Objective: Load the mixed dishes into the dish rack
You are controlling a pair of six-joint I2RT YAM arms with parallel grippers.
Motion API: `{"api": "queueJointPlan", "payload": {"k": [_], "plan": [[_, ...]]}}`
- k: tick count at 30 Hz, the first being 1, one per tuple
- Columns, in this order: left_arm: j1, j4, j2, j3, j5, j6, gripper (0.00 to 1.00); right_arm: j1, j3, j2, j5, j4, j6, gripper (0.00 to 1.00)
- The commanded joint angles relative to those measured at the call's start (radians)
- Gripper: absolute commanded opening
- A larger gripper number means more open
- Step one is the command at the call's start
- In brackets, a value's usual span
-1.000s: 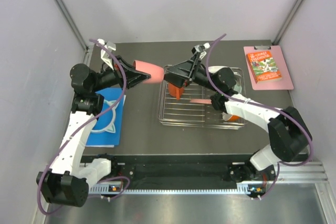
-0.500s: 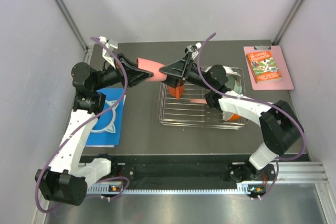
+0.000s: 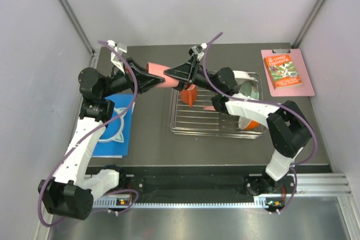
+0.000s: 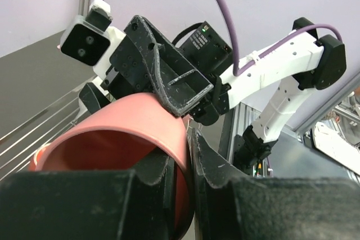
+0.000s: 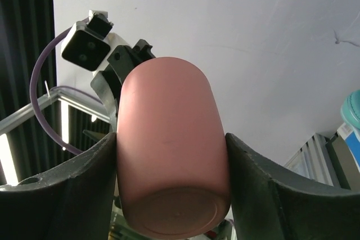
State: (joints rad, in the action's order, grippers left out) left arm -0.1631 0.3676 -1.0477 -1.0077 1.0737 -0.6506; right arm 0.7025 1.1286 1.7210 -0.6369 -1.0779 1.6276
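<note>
The left gripper (image 4: 183,164) is clamped on the rim of the pink cup (image 3: 159,73), one finger inside the mouth and one outside the wall. The right gripper (image 5: 170,158) has its fingers (image 5: 90,184) set against both sides of the cup's body near the base, so it looks to have a grip too, though how firm I cannot tell. The cup lies on its side in mid-air between the two arms, above the table just off the rack's (image 3: 203,123) far left corner. An orange cup (image 3: 189,95) is already in the rack near that corner, and bowls sit at the right end. I judge the step to be a handover, left to right. Next the right grip must be sure before the left lets go and backs clear; then the cup wants carrying over the bars and setting down away from the orange cup
</note>
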Motion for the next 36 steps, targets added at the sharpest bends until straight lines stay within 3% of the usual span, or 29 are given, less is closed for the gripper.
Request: {"api": "queueJointPlan", "payload": {"k": [1,2,4,5,7,9,10,11,12,13,15,18,23,27,31,36], "plan": [[-0.006,0.07,-0.017,0.001,-0.008,0.045,0.0,0.012,0.05,-0.017,-0.05,-0.047,0.0,0.17],[-0.006,0.059,-0.018,0.004,-0.011,0.06,0.01,0.009,0.05,-0.021,-0.055,-0.031,-0.011,0.03],[-0.004,-0.086,-0.015,-0.02,-0.043,0.151,0.26,-0.007,0.046,-0.05,-0.069,0.03,-0.061,0.0],[-0.004,-0.155,-0.009,-0.029,-0.058,0.19,0.73,-0.018,0.042,-0.066,-0.075,0.061,-0.086,0.0],[0.005,-0.316,0.0,-0.06,-0.096,0.299,0.99,-0.053,0.043,-0.124,-0.087,0.247,-0.224,0.0],[0.04,-0.398,0.018,-0.08,-0.129,0.347,0.99,-0.08,0.085,-0.197,-0.08,0.48,-0.387,0.0],[0.063,-0.448,0.024,-0.103,-0.129,0.373,0.99,-0.101,0.117,-0.219,-0.026,0.779,-0.604,0.0],[0.091,-0.455,0.037,-0.112,-0.121,0.371,0.99,-0.103,0.213,-0.233,0.02,0.946,-0.724,0.0],[0.155,-0.452,0.044,-0.12,-0.109,0.359,0.99,-0.103,0.265,-0.247,0.084,1.248,-0.836,0.0],[0.221,-0.429,0.049,-0.133,-0.095,0.315,0.99,-0.095,0.314,-0.248,0.227,1.367,-1.021,0.0],[0.371,-0.403,0.052,-0.143,-0.063,0.254,0.99,-0.092,0.401,-0.25,0.328,1.566,-1.121,0.0],[0.527,-0.415,0.015,-0.16,-0.038,0.145,0.99,-0.086,0.447,-0.241,0.43,1.718,-1.227,0.0],[0.606,-0.568,-0.13,-0.149,0.012,0.158,0.99,0.017,0.48,-0.192,0.609,1.845,-1.342,0.0],[0.609,-0.816,-0.236,-0.169,0.005,0.355,0.99,0.112,0.507,-0.126,0.759,1.898,-1.396,0.0],[0.608,-0.994,-0.299,-0.215,-0.142,0.532,0.99,0.169,0.537,-0.086,0.845,1.929,-1.428,0.0],[0.6,-1.021,-0.281,-0.172,-0.238,0.604,0.99,0.201,0.557,-0.043,0.898,1.951,-1.453,0.0]]}}
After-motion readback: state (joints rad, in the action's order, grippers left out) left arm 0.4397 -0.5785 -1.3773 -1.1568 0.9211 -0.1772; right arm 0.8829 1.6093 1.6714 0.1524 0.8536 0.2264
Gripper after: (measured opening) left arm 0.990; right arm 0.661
